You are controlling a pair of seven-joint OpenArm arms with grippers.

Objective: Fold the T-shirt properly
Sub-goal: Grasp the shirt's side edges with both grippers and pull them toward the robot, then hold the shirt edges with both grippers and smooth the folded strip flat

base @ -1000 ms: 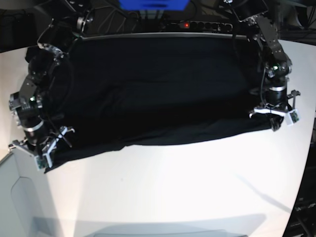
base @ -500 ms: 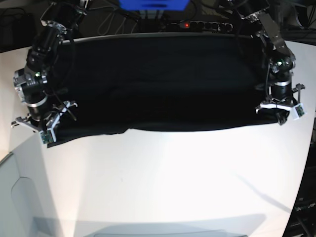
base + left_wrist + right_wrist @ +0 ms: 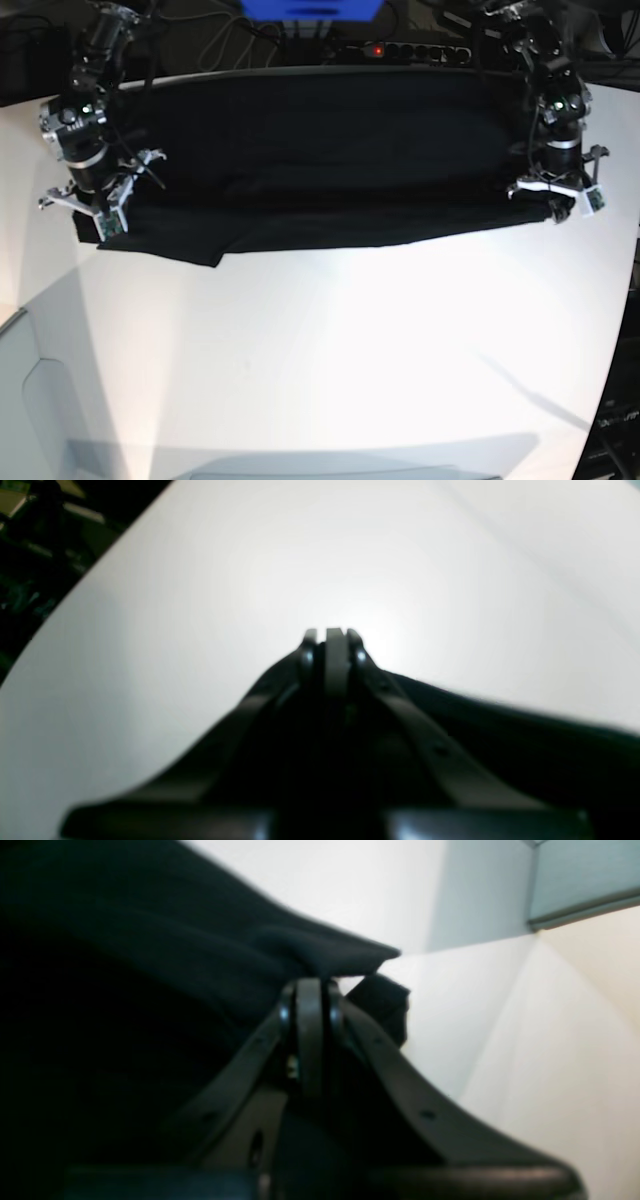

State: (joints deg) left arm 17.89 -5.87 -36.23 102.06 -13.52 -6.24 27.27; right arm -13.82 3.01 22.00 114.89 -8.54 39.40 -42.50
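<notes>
I held the black T-shirt [image 3: 330,160] across the frame's top.
My left gripper [image 3: 553,207] and right gripper [image 3: 95,218] pinched its edges; no readable writing.

The black T-shirt [image 3: 320,160] lies spread wide across the table's far side, front edge doubled over

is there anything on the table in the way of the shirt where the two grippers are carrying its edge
Nothing visible. Both the left gripper and the right gripper are shut on the T-shirt, and the only thing around it is bare white table. The power strip sits beyond the table's far edge.
</notes>
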